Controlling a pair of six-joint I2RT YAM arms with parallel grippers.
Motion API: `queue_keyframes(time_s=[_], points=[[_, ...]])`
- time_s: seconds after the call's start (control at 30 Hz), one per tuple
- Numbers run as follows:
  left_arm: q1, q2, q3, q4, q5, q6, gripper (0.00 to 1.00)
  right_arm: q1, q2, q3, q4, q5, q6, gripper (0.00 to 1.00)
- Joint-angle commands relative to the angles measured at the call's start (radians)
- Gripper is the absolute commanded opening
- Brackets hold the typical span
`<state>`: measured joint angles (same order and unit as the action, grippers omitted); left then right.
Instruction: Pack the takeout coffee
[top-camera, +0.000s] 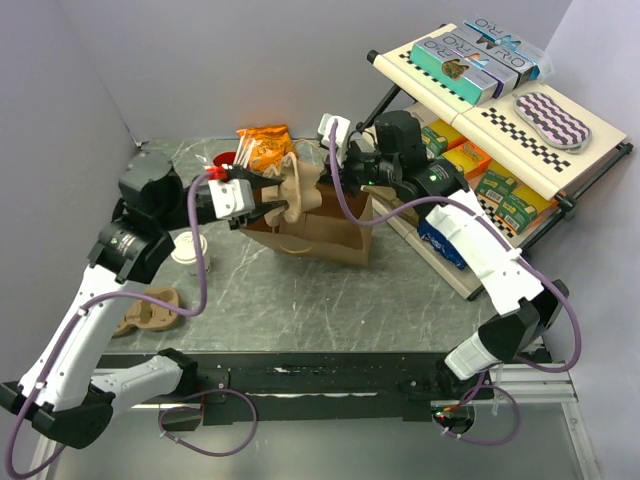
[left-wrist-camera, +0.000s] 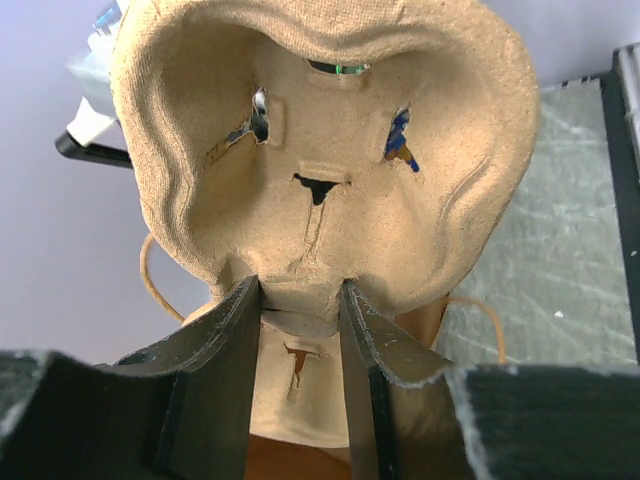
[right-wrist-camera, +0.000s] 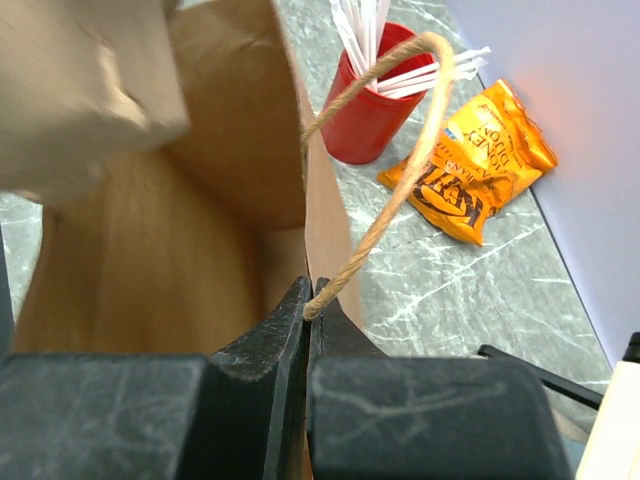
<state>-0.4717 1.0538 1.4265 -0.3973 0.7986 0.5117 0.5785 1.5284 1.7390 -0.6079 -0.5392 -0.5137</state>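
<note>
The takeout coffee (top-camera: 190, 249), a small white cup with a white lid, stands on the table at the left, apart from both grippers. My left gripper (top-camera: 278, 210) (left-wrist-camera: 300, 300) is shut on the narrow middle of a brown pulp cup carrier (top-camera: 298, 185) (left-wrist-camera: 320, 150), holding it tilted over the mouth of the brown paper bag (top-camera: 325, 230). My right gripper (top-camera: 338, 172) (right-wrist-camera: 308, 300) is shut on the bag's rim (right-wrist-camera: 320, 230) where the twine handle (right-wrist-camera: 400, 170) is fixed, and holds the bag up.
A second pulp carrier (top-camera: 150, 310) lies at the near left. A red cup of white sticks (top-camera: 228, 160) (right-wrist-camera: 375, 110) and an orange snack bag (top-camera: 265, 145) (right-wrist-camera: 480, 170) sit behind the paper bag. A shelf rack of boxes (top-camera: 500, 120) fills the right side.
</note>
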Motion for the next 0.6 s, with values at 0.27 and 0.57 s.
queue_keyframes(time_s=[0.27, 0.57], points=[[-0.07, 0.046, 0.026, 0.028, -0.096, 0.151, 0.01, 0.006, -0.071, -0.045, 0.034, -0.025, 0.018, 0.0], [-0.1, 0.066, 0.008, -0.051, -0.098, 0.238, 0.01, 0.006, -0.079, -0.065, 0.056, -0.008, 0.027, 0.0]])
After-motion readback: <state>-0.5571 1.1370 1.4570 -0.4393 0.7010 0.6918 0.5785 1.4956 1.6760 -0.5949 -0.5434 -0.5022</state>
